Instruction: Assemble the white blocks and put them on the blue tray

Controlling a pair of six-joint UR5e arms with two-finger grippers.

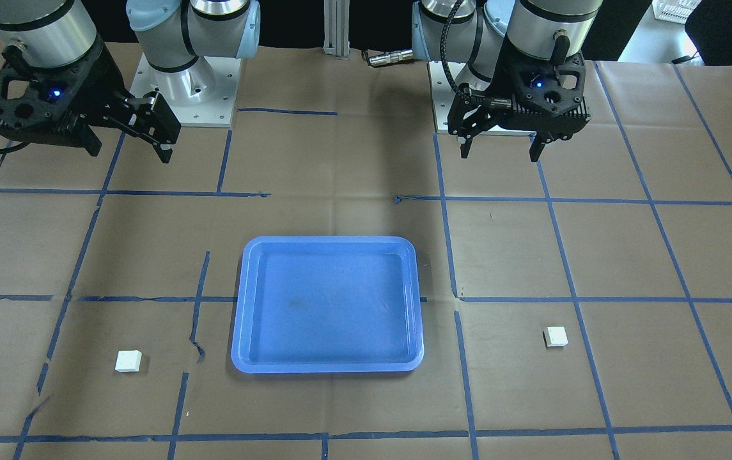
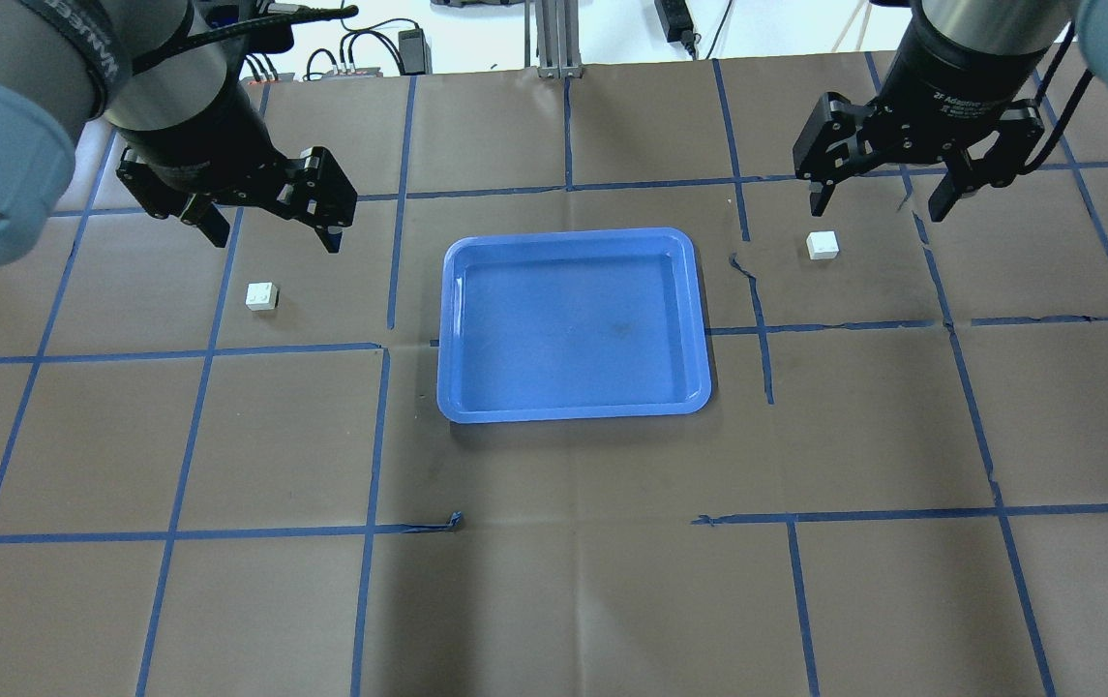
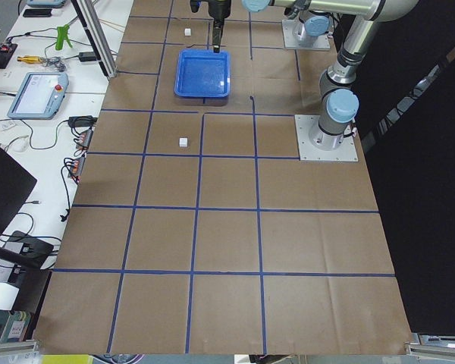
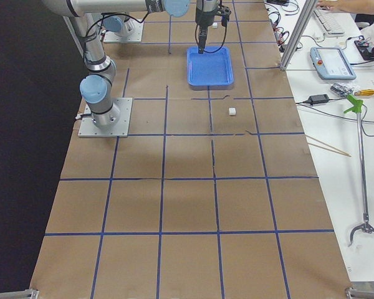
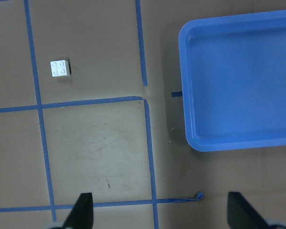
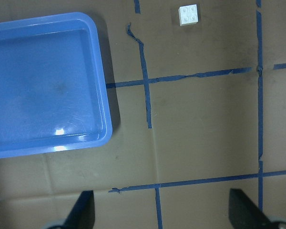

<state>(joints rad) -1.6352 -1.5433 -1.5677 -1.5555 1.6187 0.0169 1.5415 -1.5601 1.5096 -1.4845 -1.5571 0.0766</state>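
Starting with the counter (image 2: 554, 581), we see brown paper ruled into squares by blue tape. It carries everything the task needs, and the blue tray (image 2: 573, 410) sits on it about midway between the two arms. We judge that it is there so either arm can reach it with the finished piece. Nothing lies in the tray.

Next in size come the arms. The left arm (image 2: 176, 106) hangs high above the counter on the tray's left side, and the right arm (image 2: 960, 68) does the same on the tray's right side. Both sets of jaws point down, spread wide and holding nothing. We read that as a ready stance, open enough to drop over a brick without nudging it. The height also seems deliberate, since each wrist view takes in both the tray's edge and that side's brick at once.

Smallest are the white blocks, which lie apart with one on each side of the tray. The left white block (image 2: 261, 296) rests studs up on the counter, well apart from the tray's left rim. The right white block (image 2: 822, 245) rests well apart from the tray's right rim, nearer the tray's far corner. That split looks meant to give each arm its own brick to fetch.

We judge that the work has not yet begun, as neither brick is gripped, joined or on the tray. The bricks are tiny, so each descent will need to be centred carefully.
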